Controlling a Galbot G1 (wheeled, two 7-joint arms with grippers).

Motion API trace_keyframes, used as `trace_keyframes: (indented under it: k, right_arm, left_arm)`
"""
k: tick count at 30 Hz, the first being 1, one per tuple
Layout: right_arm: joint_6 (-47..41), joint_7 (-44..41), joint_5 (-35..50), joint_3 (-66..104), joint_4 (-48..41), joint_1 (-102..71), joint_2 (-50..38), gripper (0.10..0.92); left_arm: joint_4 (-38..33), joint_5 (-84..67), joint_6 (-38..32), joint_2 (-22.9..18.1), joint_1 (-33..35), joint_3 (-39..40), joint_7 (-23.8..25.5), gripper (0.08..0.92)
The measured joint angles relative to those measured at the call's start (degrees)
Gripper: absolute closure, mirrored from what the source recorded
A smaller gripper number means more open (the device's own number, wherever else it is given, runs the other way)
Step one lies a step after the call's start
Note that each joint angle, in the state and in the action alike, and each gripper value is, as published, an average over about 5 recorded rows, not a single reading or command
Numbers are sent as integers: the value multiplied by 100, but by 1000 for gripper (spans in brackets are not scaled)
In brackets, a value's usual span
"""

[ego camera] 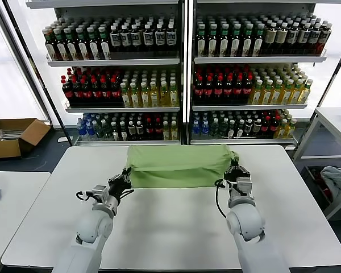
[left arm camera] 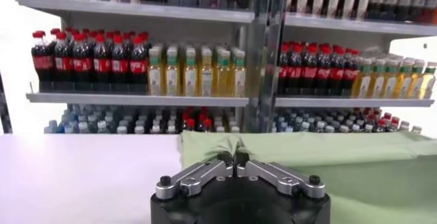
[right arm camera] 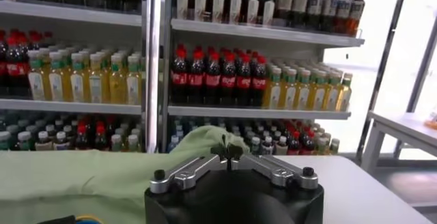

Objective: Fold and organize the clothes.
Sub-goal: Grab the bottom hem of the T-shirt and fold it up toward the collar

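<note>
The green shirt is stretched left to right across the table; its near corners are pinched by the left gripper and right gripper.

- The left arm is showing a smooth, rounded, light grey shell, widening toward the near edge of the head view.
- The right arm is wearing the same pale grey casing, bulbous at the forearm.
- A black cable is looping out beside the right wrist; another black cable is arching by the left wrist.
- The left gripper is showing a black rounded housing with two silver linkage bars, each carrying a dark round screw head.
- The right gripper is showing the same black body, silver bars and black screws.
</note>
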Motion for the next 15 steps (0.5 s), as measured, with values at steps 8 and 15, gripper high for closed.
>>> trace_keyframes:
  k: [8, 15]
  right_arm:
    - [-66, -110, -107, -32, -530, 254, 74, 916]
    - [-124, -105, -37, 33, -779, 424, 175, 761]
  left_arm:
    - [554, -23, 95, -12, -372, 69, -10, 916]
    - [762, 20, 166, -25, -481, 103, -9, 868]
